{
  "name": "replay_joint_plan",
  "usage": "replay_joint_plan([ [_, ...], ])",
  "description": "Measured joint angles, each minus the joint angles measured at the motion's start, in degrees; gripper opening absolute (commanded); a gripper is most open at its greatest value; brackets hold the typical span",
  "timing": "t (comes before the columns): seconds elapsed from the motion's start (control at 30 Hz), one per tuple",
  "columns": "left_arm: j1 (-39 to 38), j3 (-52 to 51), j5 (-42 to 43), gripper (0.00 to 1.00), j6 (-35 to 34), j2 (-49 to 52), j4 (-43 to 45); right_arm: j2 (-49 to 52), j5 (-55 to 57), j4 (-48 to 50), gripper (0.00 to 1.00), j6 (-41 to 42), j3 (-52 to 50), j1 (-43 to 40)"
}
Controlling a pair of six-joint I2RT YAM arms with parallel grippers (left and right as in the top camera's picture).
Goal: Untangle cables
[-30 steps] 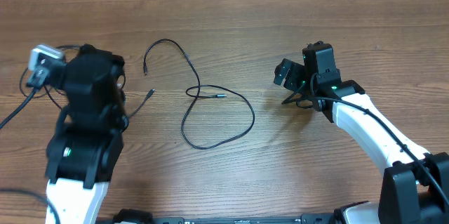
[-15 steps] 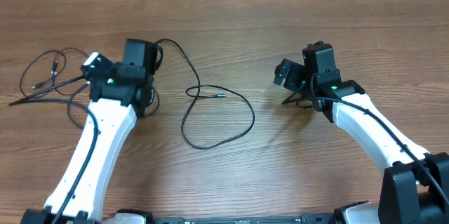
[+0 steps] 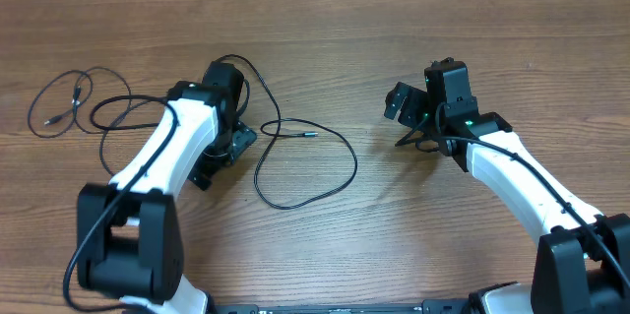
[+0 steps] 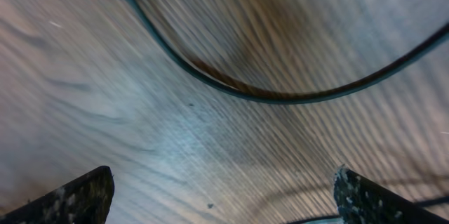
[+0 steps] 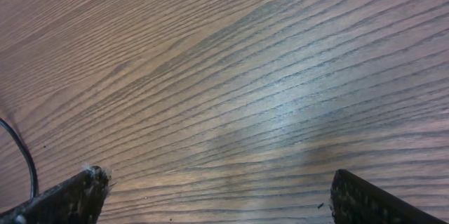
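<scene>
Two thin black cables lie on the wooden table. One cable (image 3: 61, 100) is loosely looped at the far left, and its right strand runs under my left arm. The other cable (image 3: 340, 147) curves from the top centre into a wide loop in the middle, with a small plug end (image 3: 310, 134). My left gripper (image 3: 228, 152) hangs open just left of that loop; in the left wrist view a cable strand (image 4: 245, 96) arcs ahead of the open left gripper (image 4: 224, 203). My right gripper (image 3: 415, 132) is open over bare wood, right of the loop, and the right gripper (image 5: 223, 199) holds nothing.
The table's far edge runs along the top of the overhead view. Both arm bases (image 3: 128, 255) stand at the near edge. A sliver of black cable (image 5: 24, 157) shows at the left of the right wrist view.
My left arm has swung from the far left to the table's middle and its gripper has opened, leaving the left cable lying at the far left. The right arm has not moved.
</scene>
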Motion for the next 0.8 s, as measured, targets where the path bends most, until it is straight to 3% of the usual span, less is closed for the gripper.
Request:
replay_joint_plan([
  [0.23, 0.0, 0.0, 3.52, 1.0, 0.0, 7.04, 3.93, 0.0, 0.0, -0.04, 1.0, -0.02, 0.0, 0.0],
  [0.8, 0.04, 0.59, 6.51, 0.99, -0.02, 7.89, 6.93, 0.0, 0.0, -0.02, 1.0, 0.02, 0.0, 0.0],
])
